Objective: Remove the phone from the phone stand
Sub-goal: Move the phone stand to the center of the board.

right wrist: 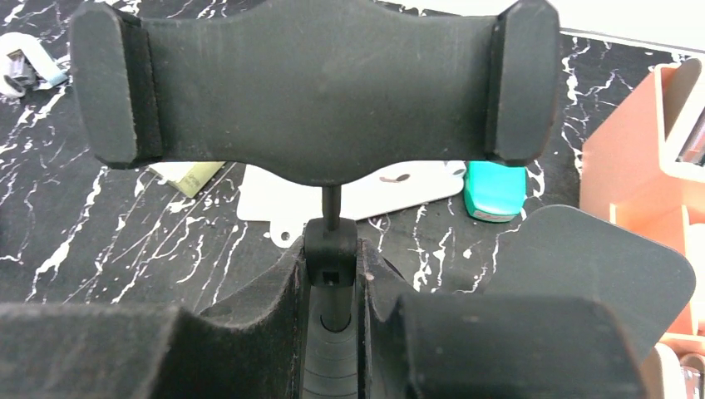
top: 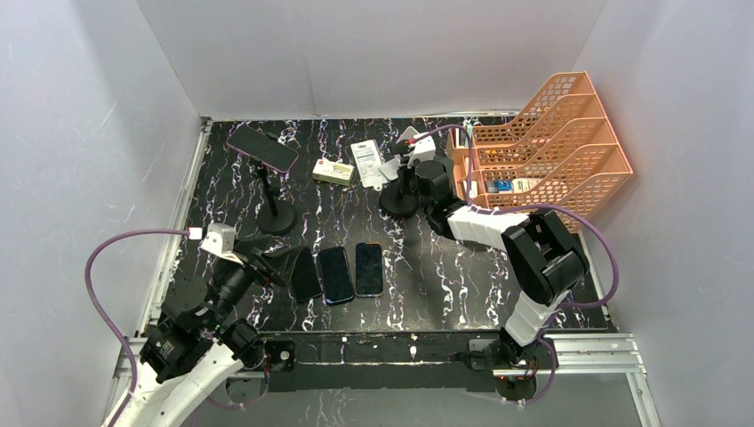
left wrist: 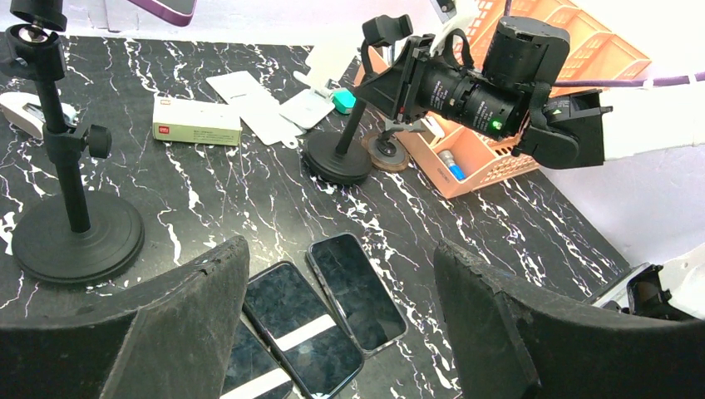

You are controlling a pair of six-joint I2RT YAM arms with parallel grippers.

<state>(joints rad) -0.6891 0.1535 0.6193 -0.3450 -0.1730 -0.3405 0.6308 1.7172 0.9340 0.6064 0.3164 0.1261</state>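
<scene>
Overall, the phone (top: 262,148) sat in the clamp of the phone stand (top: 274,213) at the upper left of the overhead frame, tilted, its round base planted on the black marbled bench (top: 427,276).

The left claw (left wrist: 337,332) hung low over the bench at the lower left of that frame, its fingers (left wrist: 183,320) spread wide with nothing between them. Just to the right of it, three other phones (top: 338,272) lay flat side by side, screens up.

The right claw (top: 411,165) was at a second stand (top: 399,197) in the upper centre. The right wrist view showed its fingers (right wrist: 249,324) closed around the thin post just below the empty cradle (right wrist: 320,87).

A small box (top: 333,171) and white packets (top: 367,162) lay between the two stands. An orange tiered tray (top: 551,142) stood at the upper right of the frame.
</scene>
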